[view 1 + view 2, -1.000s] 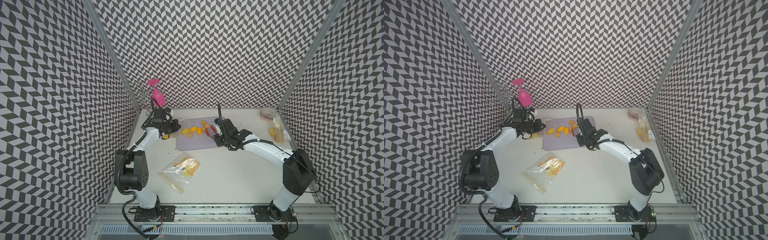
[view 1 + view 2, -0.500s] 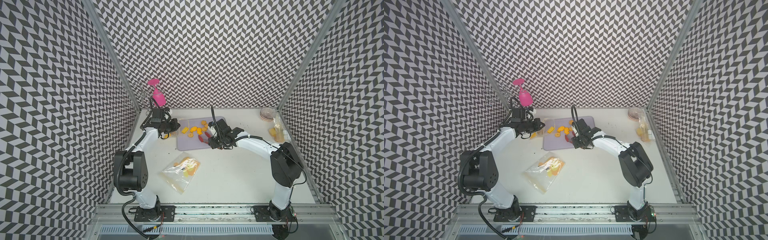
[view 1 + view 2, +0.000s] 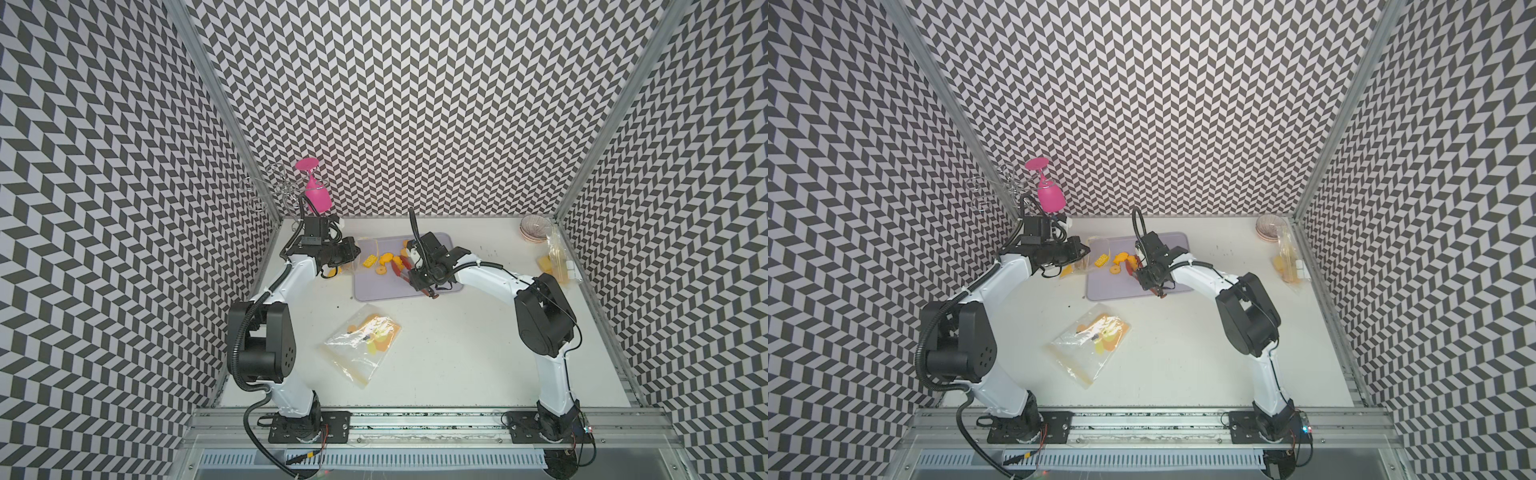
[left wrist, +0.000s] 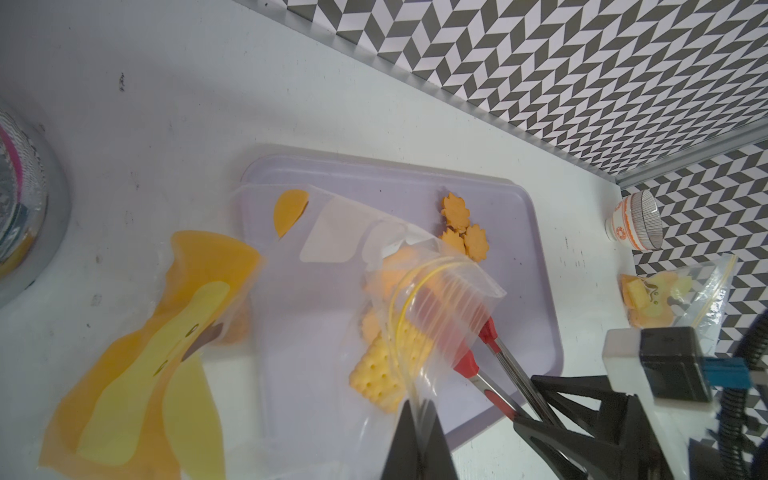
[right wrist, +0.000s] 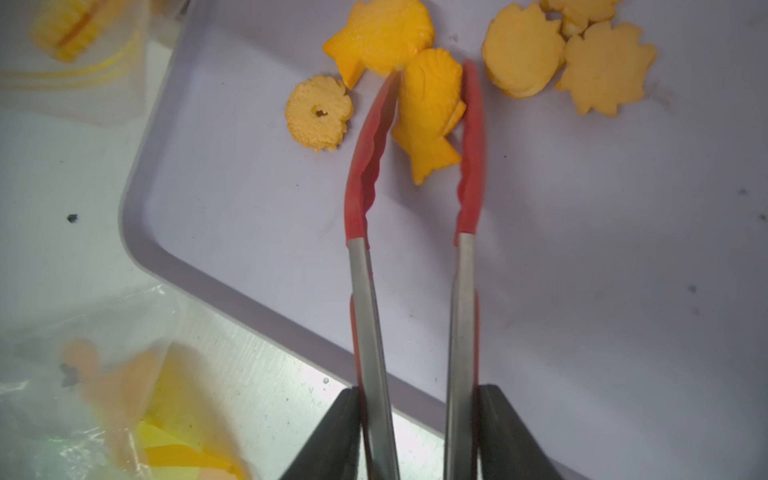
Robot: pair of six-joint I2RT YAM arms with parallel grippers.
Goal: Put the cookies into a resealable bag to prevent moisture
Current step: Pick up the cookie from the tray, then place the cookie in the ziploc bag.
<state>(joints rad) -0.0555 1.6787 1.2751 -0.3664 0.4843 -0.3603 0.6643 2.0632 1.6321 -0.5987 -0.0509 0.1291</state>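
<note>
Cookies [image 5: 430, 112] lie ahead of the right claw [image 5: 419, 424], one between the tongs [image 5: 363, 291] it clamps; left claw [image 4: 417, 432] pinches the bag [image 4: 453, 299].

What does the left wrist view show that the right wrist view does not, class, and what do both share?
Only the left wrist view: the left end effector pinching the lip of the clear resealable bag, a bowl by the wall, and a second bag of yellow pieces near it.
Only the right wrist view, unobscured: a fish-shaped cookie between the red tips of the tongs, and a round cookie with a hole.
Both: the lilac tray, the tongs and the leaf-shaped cookies.
</note>
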